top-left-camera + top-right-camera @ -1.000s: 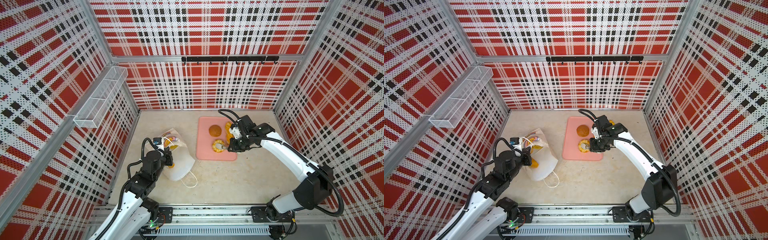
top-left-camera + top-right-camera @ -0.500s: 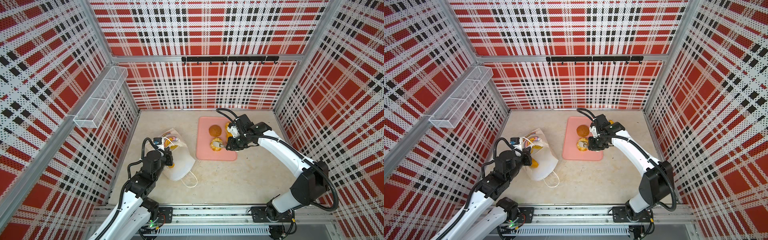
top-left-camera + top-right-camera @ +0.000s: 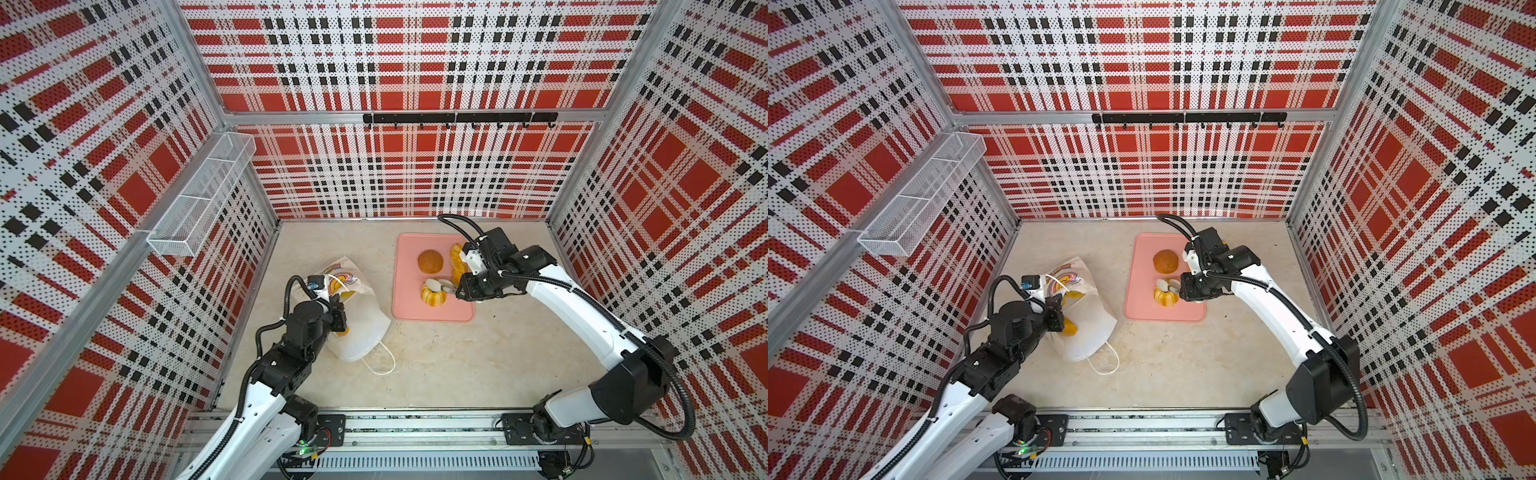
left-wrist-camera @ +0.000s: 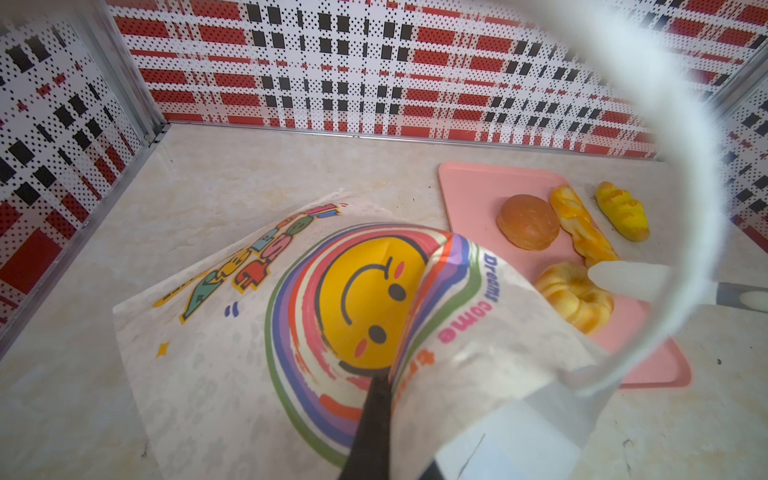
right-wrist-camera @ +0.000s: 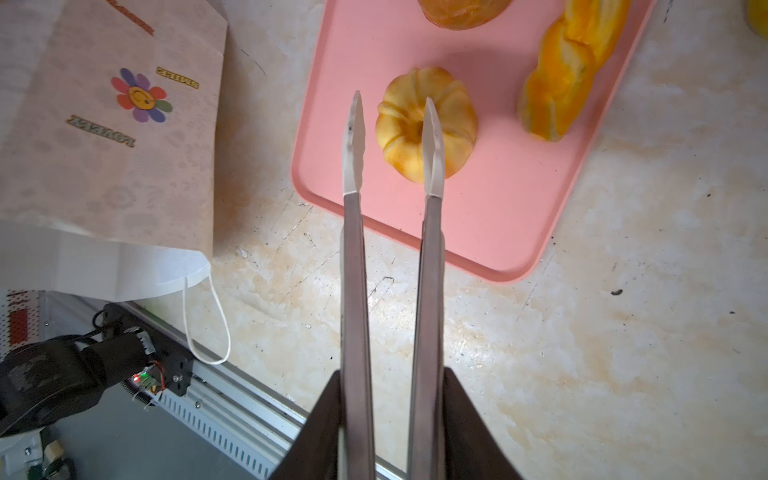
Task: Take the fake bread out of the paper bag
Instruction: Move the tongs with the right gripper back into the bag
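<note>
The white paper bag [image 3: 361, 332] [image 3: 1090, 332] [image 5: 104, 166] lies on its side at the left. My left gripper [image 3: 338, 309] [image 3: 1057, 309] [image 4: 376, 399] is shut on a fold of its rainbow-printed paper [image 4: 316, 316]. A yellow ring bread [image 3: 432, 296] [image 3: 1165, 297] [image 4: 573, 297] [image 5: 457, 124] rests on the pink tray [image 3: 415, 309] [image 5: 498, 216]. My right gripper [image 3: 439, 286] [image 3: 1168, 286] [image 5: 392, 104] hangs open just over it, one white tip of the held tongs above its hole, the other beside it. On the tray also lie a round brown bun [image 3: 430, 262] [image 4: 528, 222] and a braided stick [image 4: 582, 226] [image 5: 557, 83].
A yellow loaf [image 4: 622, 212] lies on the table just past the tray's right side. The bag's cord handle [image 3: 380, 365] trails toward the front rail [image 3: 415, 428]. A wire basket [image 3: 199, 199] hangs on the left wall. Plaid walls close in three sides.
My right gripper's fingers have spread apart and the ring bread now lies free on the tray. The left gripper and the bag have not moved.
</note>
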